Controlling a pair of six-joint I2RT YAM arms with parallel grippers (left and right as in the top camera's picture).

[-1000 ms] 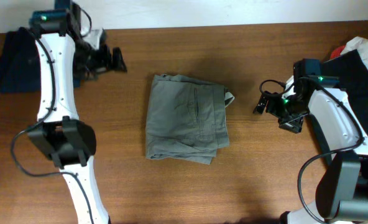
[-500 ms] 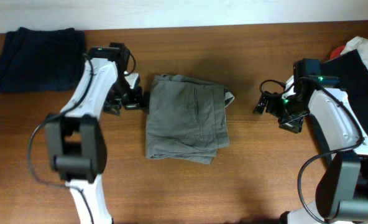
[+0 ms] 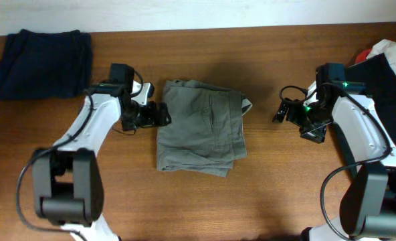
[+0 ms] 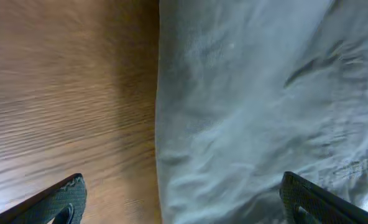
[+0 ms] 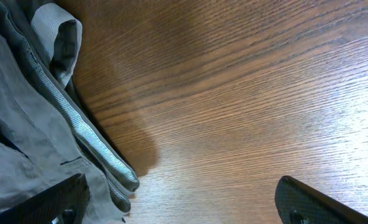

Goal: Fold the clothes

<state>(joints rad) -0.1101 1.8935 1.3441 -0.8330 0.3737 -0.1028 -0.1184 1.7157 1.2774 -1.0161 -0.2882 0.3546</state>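
Note:
The grey-olive shorts (image 3: pixel 201 127) lie folded into a rough rectangle at the table's middle, with pale lining showing at the upper right corner. My left gripper (image 3: pixel 159 114) is open and empty at the shorts' left edge. In the left wrist view the fabric (image 4: pixel 265 106) fills the right half and its edge runs between my fingertips (image 4: pixel 184 202). My right gripper (image 3: pixel 281 110) is open and empty, apart from the shorts on their right. The right wrist view shows the shorts' layered edge (image 5: pixel 41 124) at the left, between open fingers (image 5: pixel 190 205).
A dark navy folded garment (image 3: pixel 41 55) lies at the back left corner. A large black garment (image 3: pixel 392 90) with pale and red cloth (image 3: pixel 385 48) is piled at the right edge behind my right arm. Bare wooden table (image 3: pixel 278 187) surrounds the shorts.
My left arm swung from the navy garment at the back left down and right to the shorts' left edge. The right arm and the shorts stayed still.

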